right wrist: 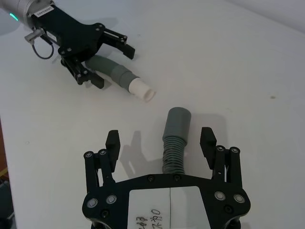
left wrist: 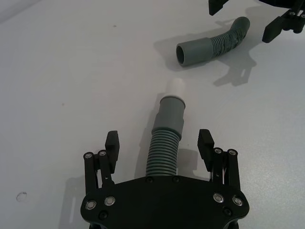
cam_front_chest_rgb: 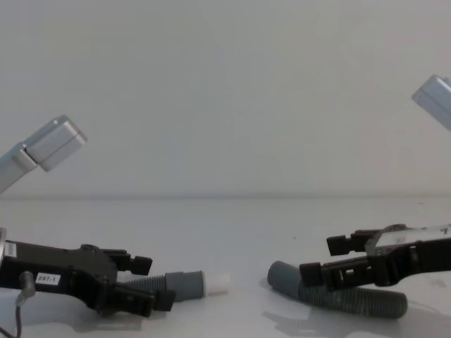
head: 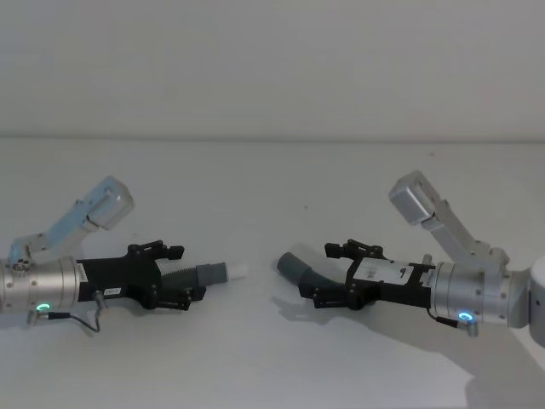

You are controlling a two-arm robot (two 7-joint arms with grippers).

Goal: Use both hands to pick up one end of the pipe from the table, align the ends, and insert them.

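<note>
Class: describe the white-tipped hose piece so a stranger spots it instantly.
On the white-grey table, look to the robot's left, inside the open black plastic left gripper. The short dark-grey corrugated hose piece there ends in a white plug tip; the neighbour hose ends dark.

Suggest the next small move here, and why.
Probably close both. The left gripper, fingers open, straddles the plug hose; the right gripper, also open, straddles the socket hose. Both hoses lie on the table, ends facing across a gap, so grip before lifting.
</note>
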